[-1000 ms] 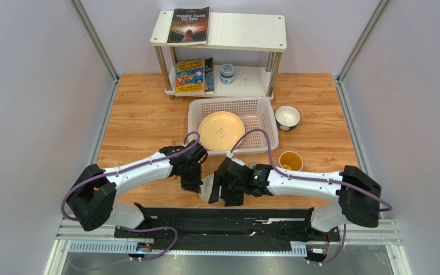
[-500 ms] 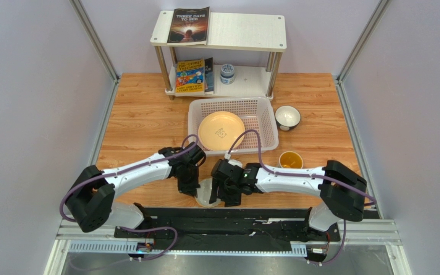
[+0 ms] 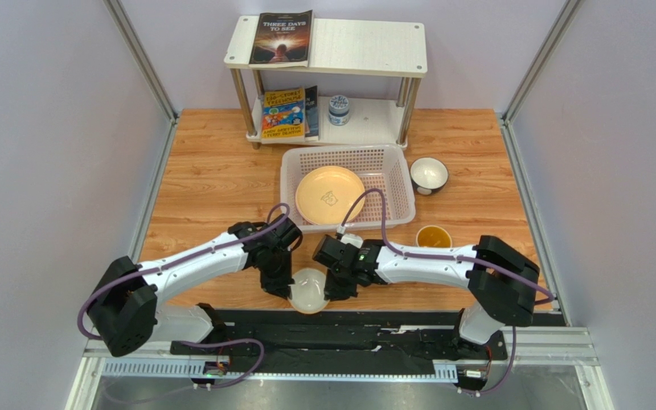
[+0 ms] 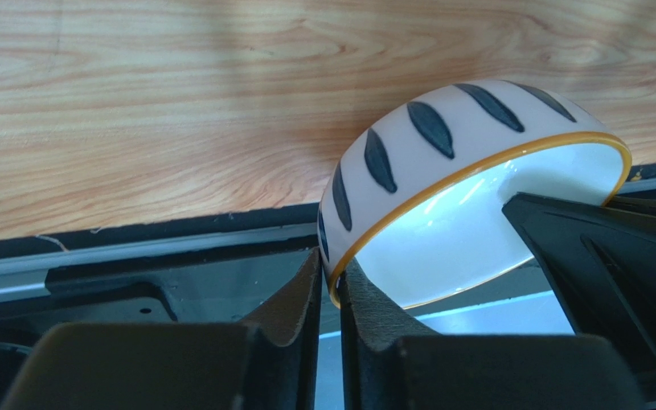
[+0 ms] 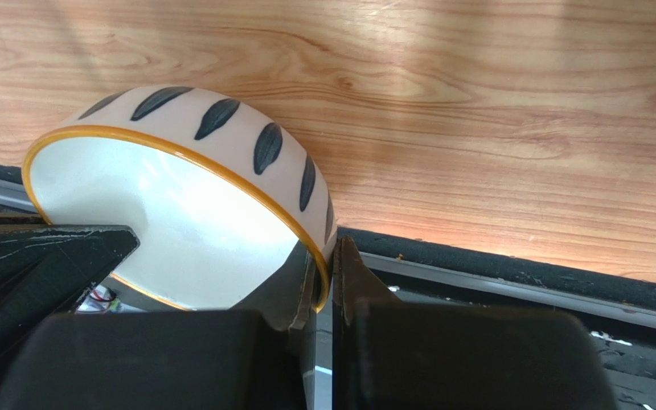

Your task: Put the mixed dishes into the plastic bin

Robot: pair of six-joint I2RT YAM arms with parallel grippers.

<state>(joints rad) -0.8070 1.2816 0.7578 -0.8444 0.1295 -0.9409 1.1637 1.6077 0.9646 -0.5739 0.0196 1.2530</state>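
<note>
A white bowl [image 3: 307, 290] with dark leaf marks and a yellow rim hangs over the table's near edge between both arms. My left gripper [image 4: 331, 282] pinches its rim from the left, one finger inside and one outside. At the opposite side of the rim my right gripper [image 5: 325, 282] is shut tight on it. The plastic bin [image 3: 384, 181] stands further back and holds the pale yellow plate [image 3: 330, 195]. A second small bowl [image 3: 429, 175] sits to the right of the bin. A yellow-lined mug [image 3: 433, 238] stands in front of the bin's right corner.
A white two-tier shelf [image 3: 357, 47] stands at the back with books and a small blue-and-white jar [image 3: 338, 108]. The black base rail [image 3: 340, 329] runs under the held bowl. Grey walls close in both sides of the table.
My right gripper moved left and shut on the bowl's rim. The bowl has tipped to face up and sits a little lower, nearer the table edge.
</note>
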